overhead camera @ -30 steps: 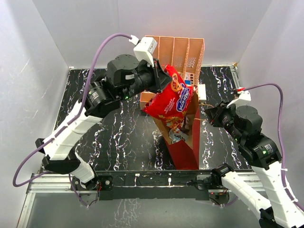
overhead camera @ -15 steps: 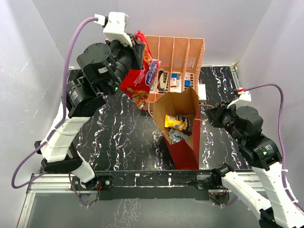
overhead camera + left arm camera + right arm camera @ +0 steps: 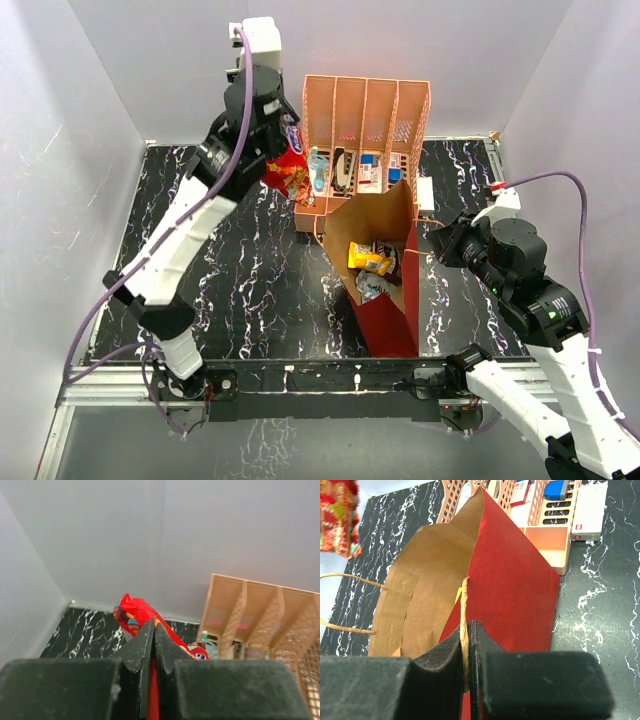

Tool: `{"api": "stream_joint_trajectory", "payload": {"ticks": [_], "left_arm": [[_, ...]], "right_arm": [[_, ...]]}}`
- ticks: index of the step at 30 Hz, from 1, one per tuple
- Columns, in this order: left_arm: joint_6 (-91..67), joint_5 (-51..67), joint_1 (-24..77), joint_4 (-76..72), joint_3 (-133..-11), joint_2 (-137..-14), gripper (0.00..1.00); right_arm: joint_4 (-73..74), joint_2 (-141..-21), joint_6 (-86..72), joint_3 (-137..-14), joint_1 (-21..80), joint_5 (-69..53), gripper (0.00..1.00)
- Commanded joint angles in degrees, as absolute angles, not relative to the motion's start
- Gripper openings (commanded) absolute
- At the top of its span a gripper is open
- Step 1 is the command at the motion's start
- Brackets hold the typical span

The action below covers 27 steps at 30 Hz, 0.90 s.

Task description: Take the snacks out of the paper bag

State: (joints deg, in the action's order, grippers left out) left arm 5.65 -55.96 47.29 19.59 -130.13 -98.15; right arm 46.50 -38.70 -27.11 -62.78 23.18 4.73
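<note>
The paper bag (image 3: 390, 300), red outside and brown inside, stands open at the table's middle; it also shows in the right wrist view (image 3: 515, 580). Small yellow and silver packets (image 3: 368, 260) lie inside it. My left gripper (image 3: 278, 160) is shut on the large red cookie bag (image 3: 285, 175) and holds it high at the back left, beside the peach rack; the red bag sticks out past the fingers in the left wrist view (image 3: 137, 611). My right gripper (image 3: 469, 630) is shut on the bag's twine handle (image 3: 465, 605) at its right rim.
The peach slotted rack (image 3: 365, 120) with small blue-white items stands at the back, right behind the bag. A white box (image 3: 590, 510) lies right of the rack. Grey walls close in the black marble table (image 3: 250, 270) on three sides.
My left arm has lifted the red cookie bag out of the paper bag and swung it up and back to the left of the rack. The right arm has stayed put.
</note>
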Motion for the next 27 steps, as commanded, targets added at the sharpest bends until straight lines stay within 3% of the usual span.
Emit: {"api": "stream_joint_trajectory", "payload": {"ticks": [1, 6, 14, 21, 22, 23, 25, 27], "left_arm": [[-9.71, -48.28, 34.65, 27.55, -134.81, -99.17, 0.0], [-21.98, -37.41, 25.56, 34.4, -133.45, -102.07, 0.0], [-32.26, -24.86, 12.55, 32.08, -120.76, -103.63, 0.0], [-34.47, -23.77, 10.56, 33.78, -110.96, -100.36, 0.0], [-34.17, -20.09, 10.47, 33.72, -108.99, -99.18, 0.05], [-33.28, -15.11, 10.43, 32.67, -106.69, -98.03, 0.16], [-32.6, -3.26, 10.46, 30.26, -101.31, -95.12, 0.47], [-33.01, 8.65, 10.55, 26.61, -95.09, -92.01, 0.68]], "right_arm": [[44.97, -38.5, -26.56, -65.28, 23.15, 3.68, 0.08], [45.28, -38.82, -26.55, -65.98, 23.2, 3.26, 0.08], [44.79, -39.41, -26.8, -66.02, 23.2, 2.16, 0.07], [44.21, -40.1, -26.67, -65.71, 23.2, 1.06, 0.08], [44.13, -40.18, -26.39, -65.55, 23.18, 0.87, 0.08], [43.97, -40.27, -25.95, -65.37, 23.13, 0.48, 0.08], [43.78, -40.72, -25.25, -64.9, 23.18, -0.07, 0.08], [44.32, -41.67, -24.73, -65.06, 23.16, -0.12, 0.08]]}}
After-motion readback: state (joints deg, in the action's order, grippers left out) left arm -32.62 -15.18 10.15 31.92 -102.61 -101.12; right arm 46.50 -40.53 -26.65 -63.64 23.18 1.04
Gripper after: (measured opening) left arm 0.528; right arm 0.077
